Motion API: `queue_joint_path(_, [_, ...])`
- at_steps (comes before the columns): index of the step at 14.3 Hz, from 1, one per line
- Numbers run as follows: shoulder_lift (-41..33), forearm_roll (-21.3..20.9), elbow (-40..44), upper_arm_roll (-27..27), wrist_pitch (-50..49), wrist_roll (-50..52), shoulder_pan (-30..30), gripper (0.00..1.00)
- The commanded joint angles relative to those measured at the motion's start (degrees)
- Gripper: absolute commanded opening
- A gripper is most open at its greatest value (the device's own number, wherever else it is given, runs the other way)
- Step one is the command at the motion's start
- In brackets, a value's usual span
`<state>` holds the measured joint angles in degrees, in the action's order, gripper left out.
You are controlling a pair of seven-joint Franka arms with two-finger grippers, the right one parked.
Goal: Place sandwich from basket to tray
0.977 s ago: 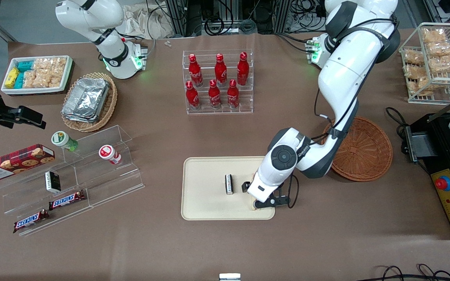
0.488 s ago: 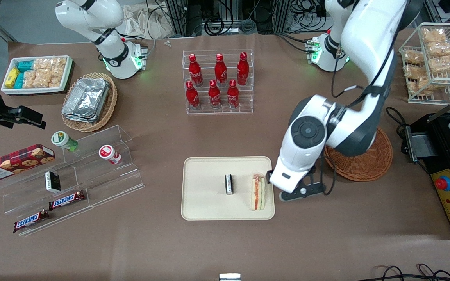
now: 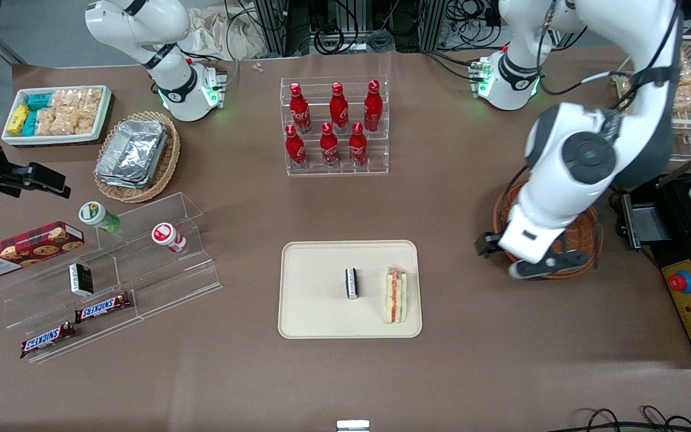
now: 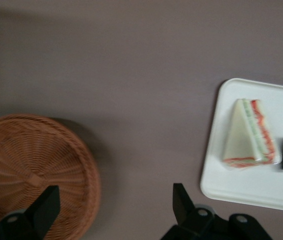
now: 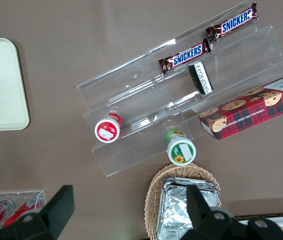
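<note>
- on the tray point(image 3: 315, 312), at the edge nearest the working arm's end of the counter point(image 3: 441, 198), the sandwich point(image 3: 396, 294) lies flat; its long axis runs from the tray's rim nearer the front camera toward the farther rim, with the red and green filling facing up
- over the basket point(image 3: 585, 231), at its rim nearer the tray, the gripper point(image 3: 504, 255) hangs with the jaws spread wide and holding nothing; the wrist view shows one dark finger point(image 4: 44, 210) above the wicker and the other above bare counter
- between the jaws and the sandwich there is open counter; the sandwich lies well apart, sideways toward the parked arm's end
- i judge that the placing is done, because the sandwich rests wholly inside the tray's rim and the basket looks empty in the wrist view; the coming move needs only a retreat away from the tray
</note>
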<state>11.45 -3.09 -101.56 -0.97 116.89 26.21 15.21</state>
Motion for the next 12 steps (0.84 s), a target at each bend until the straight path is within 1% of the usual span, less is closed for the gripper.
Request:
queue_joint_path(1, [-6.00,1.33,-3.58,4.90,-2.35,-6.60,0.43,1.00])
queue_joint_path(3, [-3.72,1.42,2.99,7.90,-9.02,-8.27,0.43,1.00])
queue_joint_path(5, [-1.61,2.29,7.76,11.24,-13.52,-13.18,0.43,1.00])
queue_joint_path(7, [-0.55,5.53,8.21,14.23,-13.54,-16.53,0.43,1.00])
queue_joint_path(8, [-0.37,6.16,8.22,15.02,-13.62,-16.37,0.43,1.00])
queue_joint_path(12, [-0.28,5.72,8.83,15.21,-13.62,-16.81,0.43,1.00])
